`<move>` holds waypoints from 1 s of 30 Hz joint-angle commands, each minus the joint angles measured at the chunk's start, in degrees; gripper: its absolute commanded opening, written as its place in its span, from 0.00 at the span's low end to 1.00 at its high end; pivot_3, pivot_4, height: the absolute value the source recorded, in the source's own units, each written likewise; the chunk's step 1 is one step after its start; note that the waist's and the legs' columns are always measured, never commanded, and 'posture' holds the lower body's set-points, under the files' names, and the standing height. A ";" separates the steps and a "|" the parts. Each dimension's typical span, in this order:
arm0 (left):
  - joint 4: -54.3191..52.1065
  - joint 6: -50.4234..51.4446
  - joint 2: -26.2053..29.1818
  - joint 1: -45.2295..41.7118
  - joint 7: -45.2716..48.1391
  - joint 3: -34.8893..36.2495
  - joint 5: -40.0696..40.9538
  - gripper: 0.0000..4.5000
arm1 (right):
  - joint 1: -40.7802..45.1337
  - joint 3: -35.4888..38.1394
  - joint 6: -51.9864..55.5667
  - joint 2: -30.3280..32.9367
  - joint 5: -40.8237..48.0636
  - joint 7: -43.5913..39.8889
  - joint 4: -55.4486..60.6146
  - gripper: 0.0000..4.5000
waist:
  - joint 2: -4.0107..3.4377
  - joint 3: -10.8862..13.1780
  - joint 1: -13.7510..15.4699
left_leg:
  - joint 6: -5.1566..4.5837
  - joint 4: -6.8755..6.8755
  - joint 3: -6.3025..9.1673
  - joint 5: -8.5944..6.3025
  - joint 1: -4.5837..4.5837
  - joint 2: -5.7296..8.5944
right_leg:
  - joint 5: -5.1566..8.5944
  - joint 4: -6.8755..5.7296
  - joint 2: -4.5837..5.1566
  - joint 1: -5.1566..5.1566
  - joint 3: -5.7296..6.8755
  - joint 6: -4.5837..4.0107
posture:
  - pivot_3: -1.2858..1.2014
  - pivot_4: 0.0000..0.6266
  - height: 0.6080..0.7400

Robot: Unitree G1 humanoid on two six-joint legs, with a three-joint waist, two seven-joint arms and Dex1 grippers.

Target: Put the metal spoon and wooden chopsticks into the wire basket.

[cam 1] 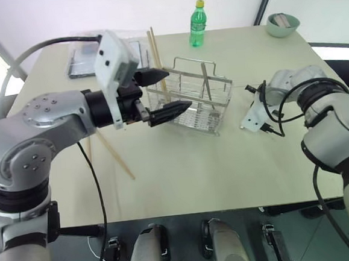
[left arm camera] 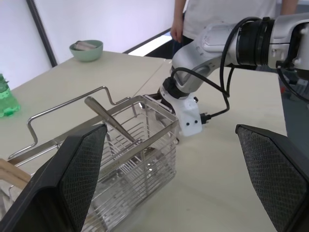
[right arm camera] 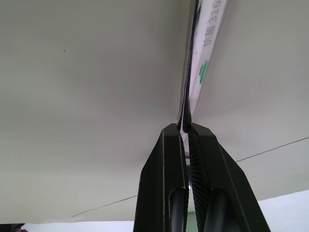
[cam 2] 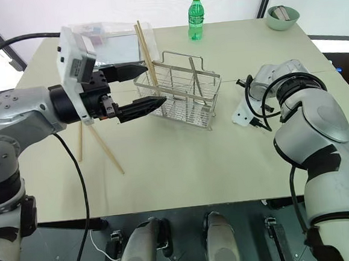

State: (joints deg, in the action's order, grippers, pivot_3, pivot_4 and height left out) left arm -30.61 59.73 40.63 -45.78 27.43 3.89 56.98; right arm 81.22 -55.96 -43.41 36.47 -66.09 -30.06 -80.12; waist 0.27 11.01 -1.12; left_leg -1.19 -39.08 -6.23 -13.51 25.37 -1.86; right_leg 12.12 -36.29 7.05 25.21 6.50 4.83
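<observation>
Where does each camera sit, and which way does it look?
Left eye view: on the head, looking down at the table and wire basket; both arms show.
Right eye view: beside it, same scene.
Left wrist view: along the open left gripper toward the wire basket and right arm.
Right wrist view: along the shut right gripper at a pale surface.
Shared: eyes and left wrist see the wire basket.
</observation>
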 commanded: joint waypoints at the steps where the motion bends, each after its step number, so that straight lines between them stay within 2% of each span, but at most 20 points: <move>1: -0.96 -0.74 0.68 -0.94 -0.14 2.14 0.11 1.00 | 0.17 1.91 -1.04 1.34 2.00 1.01 0.02 0.02 | 0.00 0.00 -0.04 | 0.00 0.00 0.00 0.00 0.00 0.00 | 0.00 0.00 0.00 0.00 0.00 0.00 | 0.52 0.24 0.75; 4: -0.42 -1.22 0.61 -0.67 -0.13 2.37 -0.37 1.00 | 0.08 4.15 -5.23 3.72 4.51 0.06 0.43 0.02 | 0.00 0.00 0.01 | 0.00 0.00 0.00 0.00 0.00 0.00 | 0.00 0.00 0.00 0.00 0.00 0.00 | 0.52 0.24 0.75; 8: 0.79 -1.89 1.10 -0.56 0.77 3.01 -0.81 1.00 | -1.69 9.40 -13.52 8.16 11.13 -5.69 1.07 0.02 | 0.00 0.00 0.30 | 0.00 -0.01 0.00 0.00 0.01 0.01 | 0.00 0.02 0.00 -0.01 0.00 0.00 | 0.52 0.24 0.75; 11: 2.15 -2.70 1.79 -0.73 2.19 3.14 -1.58 1.00 | -4.77 17.13 -19.32 11.27 21.20 -15.40 1.14 0.02 | 0.01 0.00 0.20 | 0.00 -0.02 0.01 0.00 -0.01 0.01 | 0.00 0.04 -0.01 -0.06 0.01 0.01 | 0.52 0.24 0.75; 13: 3.69 -3.53 2.16 -1.16 3.58 2.80 -2.52 1.00 | -7.25 24.06 -21.57 13.52 30.80 -25.16 1.37 0.02 | 0.01 0.00 0.07 | 0.00 -0.02 0.00 0.00 -0.05 0.01 | 0.00 0.05 -0.02 -0.09 0.01 0.01 | 0.52 0.24 0.75; 15: 5.06 -4.35 2.23 -1.62 4.90 2.29 -3.45 1.00 | -10.00 31.14 -19.41 14.66 41.43 -36.95 3.28 0.02 | 0.00 0.00 0.07 | -0.01 -0.02 -0.01 0.00 -0.06 0.00 | -0.01 0.05 -0.02 -0.11 0.01 0.01 | 0.52 0.24 0.75; 17: 6.20 -5.11 2.09 -1.99 6.13 1.80 -4.34 1.00 | -13.35 37.21 -12.93 15.46 52.07 -47.84 8.41 0.02 | 0.01 0.01 0.13 | -0.01 -0.02 0.00 0.00 -0.08 0.00 | -0.01 0.07 -0.03 -0.16 0.02 0.01 | 0.52 0.24 0.75; 18: 6.47 -5.32 2.08 -2.00 6.60 1.76 -4.62 1.00 | -15.07 39.17 -9.77 15.88 55.86 -51.43 11.62 0.02 | 0.01 0.01 0.18 | -0.01 -0.02 0.03 0.00 -0.13 -0.01 | -0.01 0.08 -0.04 -0.22 0.03 0.01 | 0.52 0.24 0.75; 20: 7.91 -6.24 1.50 -2.72 7.68 0.99 -5.88 1.00 | -18.19 45.60 3.39 17.95 64.81 -55.24 19.98 0.02 | 0.00 0.01 0.26 | -0.02 -0.03 0.06 0.00 -0.20 -0.03 | -0.01 0.09 -0.05 -0.31 0.06 0.01 | 0.52 0.24 0.75; 25: 10.30 -7.73 0.53 -3.70 9.66 0.23 -8.04 1.00 | -22.96 57.81 30.90 22.42 76.30 -51.13 35.23 0.02 | -0.10 0.02 0.75 | -0.04 -0.06 0.09 -0.02 -0.19 -0.09 | -0.01 0.07 0.02 -0.32 0.08 0.00 | 0.52 0.24 0.75; 30: 11.93 -8.77 -0.16 -4.44 11.40 -0.34 -9.69 1.00 | -22.56 66.74 58.40 21.78 87.88 -43.63 49.51 0.02 | -0.11 0.02 0.40 | -0.08 -0.05 0.10 -0.06 -0.18 -0.11 | 0.00 0.09 0.03 -0.29 0.11 -0.01 | 0.52 0.24 0.75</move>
State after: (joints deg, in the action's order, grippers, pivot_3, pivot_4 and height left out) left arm -18.45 52.61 40.48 -48.28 38.03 3.07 47.93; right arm 56.71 6.67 6.44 58.18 16.24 -76.71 -36.25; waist 0.16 11.03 -0.72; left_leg -1.28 -39.13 -6.13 -13.57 25.20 -1.98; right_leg 12.12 -36.23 7.07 24.95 6.61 4.81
